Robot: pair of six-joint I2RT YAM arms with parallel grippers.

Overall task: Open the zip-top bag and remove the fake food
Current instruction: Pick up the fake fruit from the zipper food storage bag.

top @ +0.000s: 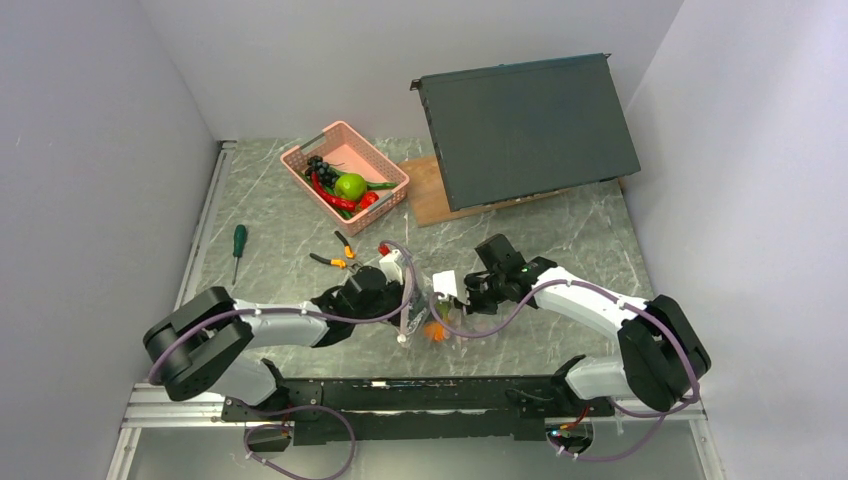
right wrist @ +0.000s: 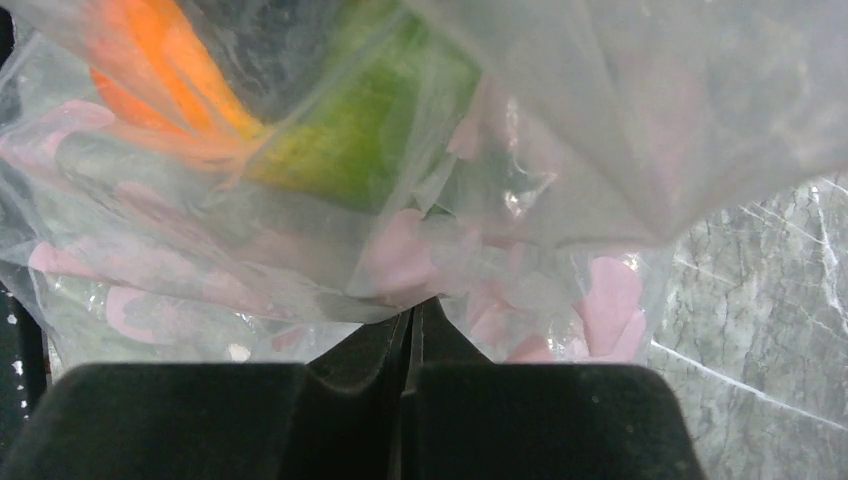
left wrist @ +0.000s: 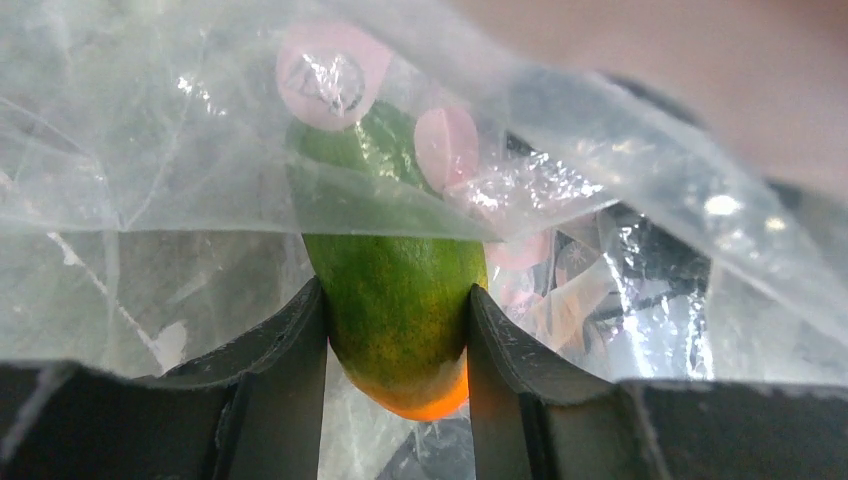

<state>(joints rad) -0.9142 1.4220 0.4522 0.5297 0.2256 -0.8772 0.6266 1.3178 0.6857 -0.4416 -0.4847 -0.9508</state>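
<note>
Where the two arms meet near the front of the table (top: 580, 240), the left gripper (left wrist: 397, 345) is clamped on the mango (left wrist: 395, 280), one black finger pressed to each side of its green body just above the orange tip. That lower end is bare. The upper part lies behind the crinkled clear plastic of the zip-top bag (right wrist: 560, 150), so the fruit seems to be still inside the bag, though the bag's mouth is not plain to see.

Facing it, the right gripper (right wrist: 412, 330) is pinched tight on a fold of the bag, its fingers meeting with only plastic between them. Pale pink spots show across the film, and the mango's orange and green colours show through it.

Just beyond the left gripper lie the orange-handled pliers (top: 335, 258), and further left the green-handled screwdriver (top: 238, 245).

Farther back stands the pink basket (top: 385, 165), holding a green apple (top: 350, 185), red pieces (top: 335, 200) and a dark piece (top: 320, 168).

Right of the basket, a dark panel (top: 530, 125) leans tilted over a wooden board (top: 425, 190).
</note>
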